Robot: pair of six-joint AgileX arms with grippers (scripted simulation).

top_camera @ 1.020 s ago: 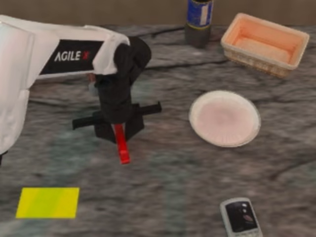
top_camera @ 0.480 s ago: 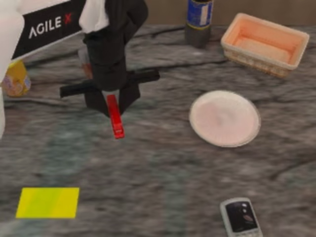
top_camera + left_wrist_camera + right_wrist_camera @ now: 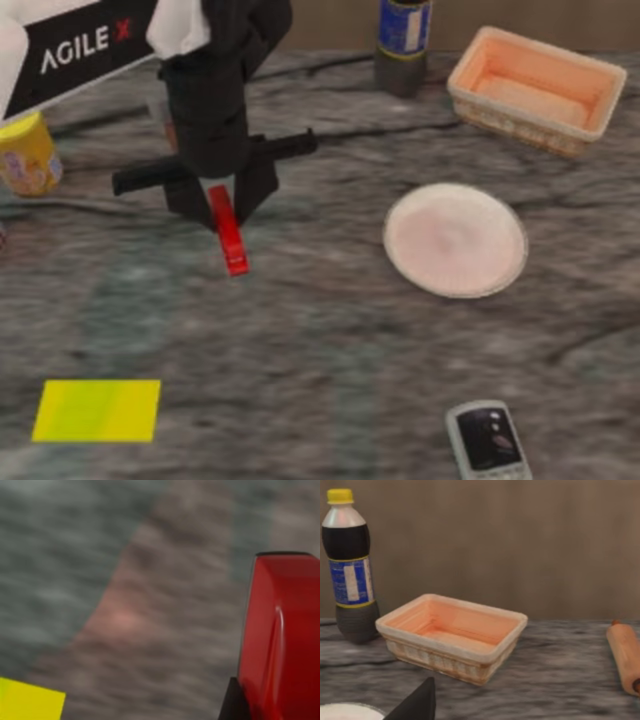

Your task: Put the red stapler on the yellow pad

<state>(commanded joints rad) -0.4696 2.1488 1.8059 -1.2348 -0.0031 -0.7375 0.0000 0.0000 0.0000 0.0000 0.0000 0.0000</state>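
Top view: left claw (image 3: pixel 222 205) clamps the red stapler (image 3: pixel 229 236) (jutting below it), well apart from the yellow pad (image 3: pixel 96 410).

Our left arm (image 3: pixel 90 45) reaches in from the table's upper left, wrist pointing down, and our left gripper (image 3: pixel 222 205) is clamped on the red stapler (image 3: pixel 229 232), raised off the table. Our right arm is out of the top view.

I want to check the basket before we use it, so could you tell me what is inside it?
The basket looks empty: both the top view and the right wrist view show only its bare peach floor. The inside of the near wall is hidden in the right wrist view.
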